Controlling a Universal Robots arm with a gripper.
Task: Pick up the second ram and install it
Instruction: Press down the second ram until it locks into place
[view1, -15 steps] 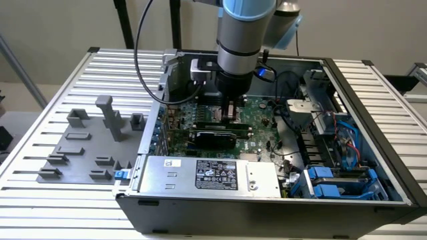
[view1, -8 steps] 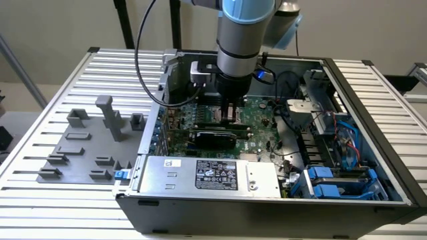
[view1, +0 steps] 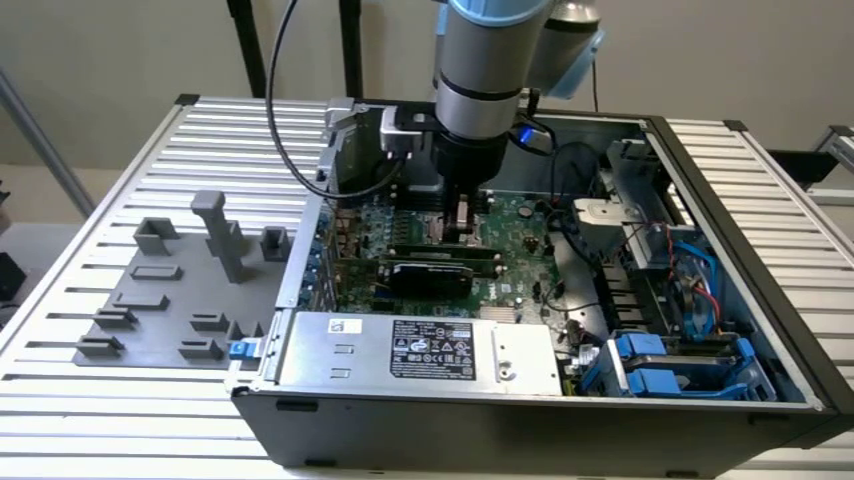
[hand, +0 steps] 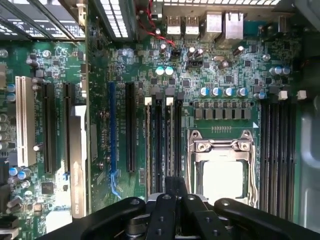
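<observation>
Wrist view, pincer (hand: 167, 210): you have it low over the motherboard (hand: 220, 75); fingers' state cannot be told.
Second ram (hand: 167, 145): seemingly upright between memory slots; light, stiff, fragile, so hold its long edges.
CPU socket (hand: 223, 165): beside it.

I see a black label (view1: 434, 350) with white print and marks on the silver power supply box (view1: 416, 353), and a small white sticker (view1: 346, 326) beside it. I cannot read a word of either.
</observation>
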